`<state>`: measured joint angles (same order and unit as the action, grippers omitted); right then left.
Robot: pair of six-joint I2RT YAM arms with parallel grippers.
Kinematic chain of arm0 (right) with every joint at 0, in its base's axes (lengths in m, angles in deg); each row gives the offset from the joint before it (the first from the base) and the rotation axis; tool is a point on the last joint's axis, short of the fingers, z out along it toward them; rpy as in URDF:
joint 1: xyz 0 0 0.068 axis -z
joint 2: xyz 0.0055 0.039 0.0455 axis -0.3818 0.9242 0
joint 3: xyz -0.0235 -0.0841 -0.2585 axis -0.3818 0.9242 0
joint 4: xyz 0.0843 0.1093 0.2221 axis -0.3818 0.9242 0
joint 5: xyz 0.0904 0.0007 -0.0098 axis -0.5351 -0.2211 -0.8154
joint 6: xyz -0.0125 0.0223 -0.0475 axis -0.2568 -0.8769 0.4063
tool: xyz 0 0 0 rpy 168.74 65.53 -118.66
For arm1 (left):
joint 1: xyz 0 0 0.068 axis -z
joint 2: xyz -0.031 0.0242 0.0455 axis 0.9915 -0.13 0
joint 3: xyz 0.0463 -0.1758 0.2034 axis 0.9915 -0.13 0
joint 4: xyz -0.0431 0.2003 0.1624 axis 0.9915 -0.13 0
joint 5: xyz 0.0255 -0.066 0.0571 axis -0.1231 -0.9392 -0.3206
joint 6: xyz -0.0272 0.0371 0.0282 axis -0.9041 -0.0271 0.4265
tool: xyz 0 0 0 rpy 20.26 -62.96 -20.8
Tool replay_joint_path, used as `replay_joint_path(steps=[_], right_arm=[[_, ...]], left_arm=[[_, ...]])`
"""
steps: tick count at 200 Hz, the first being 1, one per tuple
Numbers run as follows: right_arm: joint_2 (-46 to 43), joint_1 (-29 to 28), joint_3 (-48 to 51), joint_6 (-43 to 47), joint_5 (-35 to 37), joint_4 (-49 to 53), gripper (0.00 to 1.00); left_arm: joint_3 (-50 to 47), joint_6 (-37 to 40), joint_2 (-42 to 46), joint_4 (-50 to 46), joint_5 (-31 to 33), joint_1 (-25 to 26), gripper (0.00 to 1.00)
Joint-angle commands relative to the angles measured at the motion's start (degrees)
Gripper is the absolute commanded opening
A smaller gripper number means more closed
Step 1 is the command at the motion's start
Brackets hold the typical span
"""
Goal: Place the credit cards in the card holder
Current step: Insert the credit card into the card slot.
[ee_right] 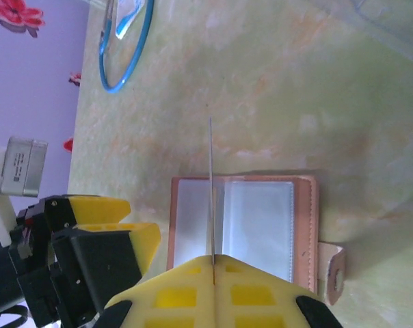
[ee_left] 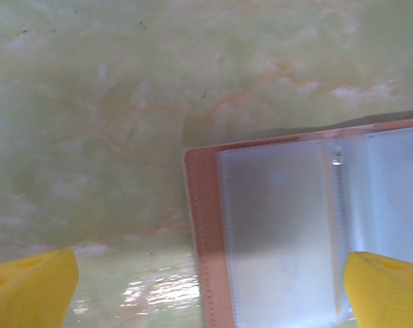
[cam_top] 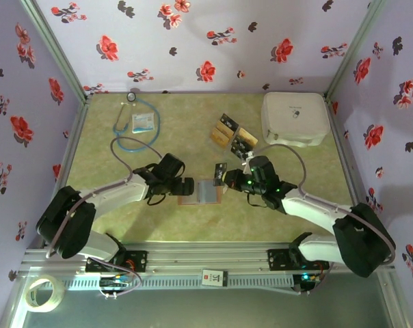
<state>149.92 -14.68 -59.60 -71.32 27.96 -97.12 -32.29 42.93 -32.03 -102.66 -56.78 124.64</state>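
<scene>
The likeliest failure is a missed slot. The right jaws are clamped shut on one of the credit cards (ee_right: 211, 178), which stands on edge over the open card holder (ee_right: 261, 225). From the wrist view the card lines up with the divide between the two clear sleeves, not plainly with a pocket mouth. The sleeves lie flat, so I judge the thin edge could skid across the plastic. It could also shove the holder along the surface (cam_top: 193, 225), since nothing clearly pins it.

The left jaws stand wide apart and hold nothing. One yellow finger (ee_left: 388, 290) is over a sleeve and the other finger (ee_left: 29, 290) is over bare surface; I cannot tell whether either one touches.

The right arm (cam_top: 309, 208) reaches in from the near right, with its wrist low and just right of the holder. The left arm (cam_top: 114, 193) comes in from the near left and ends over the holder's left edge. The other credit cards (cam_top: 230, 137) lie farther back, near the white case (cam_top: 295, 117).
</scene>
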Motion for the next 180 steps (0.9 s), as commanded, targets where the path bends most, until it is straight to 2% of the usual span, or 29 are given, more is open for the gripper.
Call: replay_joint_path(steps=[1,67,180], right_arm=[[2.85,-2.33,-2.33,0.66,-0.37,-1.66,0.0],[12.71,-7.49,-8.46,2.1,-0.32,-2.27,0.0],[17.56,-7.59,-5.97,2.11,1.31,-5.65,0.0]], left_arm=[[-0.94,-0.57,-0.75,-1.17,3.23,0.26,1.0],[-1.11,0.05,-2.49,-0.56,4.35,0.2,1.0],[-3.23,1.02,-2.8,1.98,4.0,0.17,1.0]])
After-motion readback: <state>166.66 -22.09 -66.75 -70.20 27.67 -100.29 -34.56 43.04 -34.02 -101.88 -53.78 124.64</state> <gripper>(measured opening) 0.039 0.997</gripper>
